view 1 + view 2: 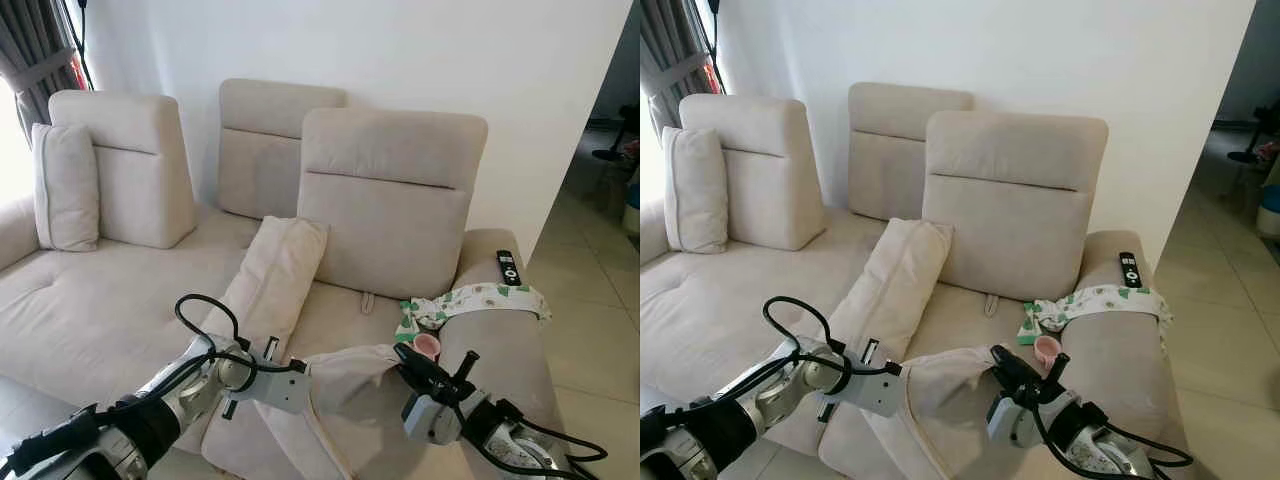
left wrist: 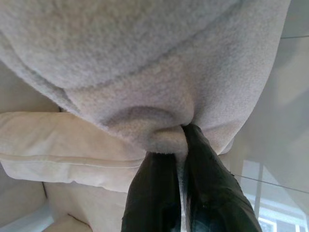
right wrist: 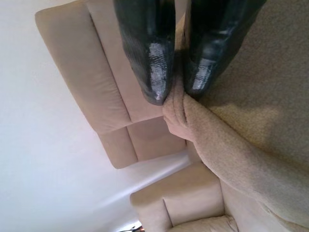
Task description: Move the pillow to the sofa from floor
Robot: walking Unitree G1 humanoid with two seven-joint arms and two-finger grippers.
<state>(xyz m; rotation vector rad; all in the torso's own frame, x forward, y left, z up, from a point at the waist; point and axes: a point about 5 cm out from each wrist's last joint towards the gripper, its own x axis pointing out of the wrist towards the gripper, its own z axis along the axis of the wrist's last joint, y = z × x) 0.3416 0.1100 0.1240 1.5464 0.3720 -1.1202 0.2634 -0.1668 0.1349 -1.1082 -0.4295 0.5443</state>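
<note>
Two arms reach forward low in the head views, the pillow (image 1: 345, 385) slung between them just above the front edge of the sofa (image 1: 90, 310); it sags in the middle, held by its two upper corners, most likely so it hangs flat and clears the seat edge on the way in.

Left gripper (image 2: 181, 130): fingers pinched narrow on a bunched fold of the fleecy cover; the cloth puckers around the fingertips (image 2: 195, 140), a sign the grip bears weight; in the head view this gripper (image 1: 300, 385) sits at the pillow's left corner.

Right gripper (image 3: 175, 94): fingers close together with a twisted ridge of fabric caught between them; seen from the head (image 1: 405, 358) at the pillow's right corner, near the armrest (image 1: 500, 345).

Pillow therefore off the floor, carried in the air at the sofa's front, not yet resting on the seat; task seems well along, the lift done and the setting-down left.

On the sofa: a second cushion (image 1: 275, 275) leaning against the backrest just behind the carried one; a patterned cloth (image 1: 480, 298) draped over the armrest, a small pink cup (image 1: 427, 346) beside it, a remote (image 1: 508, 267) farther back; another cushion (image 1: 65, 185) upright at the far left.

Likely landing spot is the seat between the leaning cushion and the armrest; the cup sits close to the right gripper and could be knocked.
</note>
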